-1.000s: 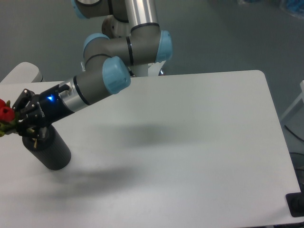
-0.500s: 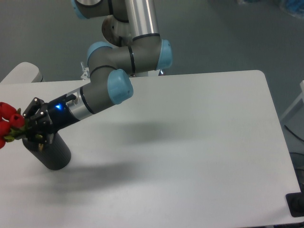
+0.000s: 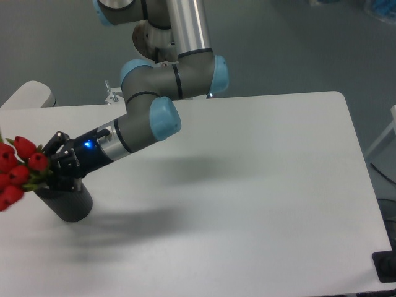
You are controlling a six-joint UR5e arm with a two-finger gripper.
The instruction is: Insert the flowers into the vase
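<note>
The gripper is clenched on the flowers at the left edge of the white table, its fingers closed around the stems while the red buds fan out to the left, some nearly at the edge of view. The black vase stands upright right below the gripper, which covers its top. From here I cannot tell whether the stems reach into the hole or stay just above the rim.

Silver-grey arm, light-blue joint caps, black hand
</note>
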